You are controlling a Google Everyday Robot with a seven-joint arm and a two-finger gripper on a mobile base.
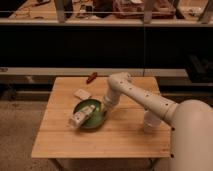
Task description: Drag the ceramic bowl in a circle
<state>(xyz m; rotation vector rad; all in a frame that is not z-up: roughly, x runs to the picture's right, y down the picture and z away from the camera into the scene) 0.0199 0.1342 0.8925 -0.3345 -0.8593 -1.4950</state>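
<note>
Tool [101,106] at ceramic bowl [90,115] rim, grip state can't tell, bowl green, wide, shallow, darker rim

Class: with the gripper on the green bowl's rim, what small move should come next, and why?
Probably sweep the gripper onward along a curve, pulling the ceramic bowl with it: the gripper sits at the bowl's right rim on the wooden table, with table surface showing around it.
</note>
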